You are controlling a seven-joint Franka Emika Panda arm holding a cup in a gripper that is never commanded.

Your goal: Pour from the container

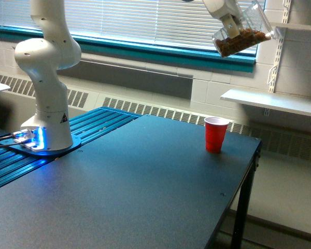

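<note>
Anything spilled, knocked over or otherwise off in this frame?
Nothing stands out. The red cup stands upright on the table with no spill showing. The clear container is tilted in the gripper, high above the cup, brown bits still inside.

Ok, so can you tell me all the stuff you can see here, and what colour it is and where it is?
Container: one, clear with brown bits inside, tilted, held high above the table at the top of the view.
Red cup: one, red, upright near the table's far edge.
Table: one, dark, fills the foreground.
Shelves: two, white, on the wall at the exterior view's right.
Window blinds: one set, pale, behind.
Robot arm: one, white, base at the exterior view's left.
Gripper: one, white, holding the container.
</note>
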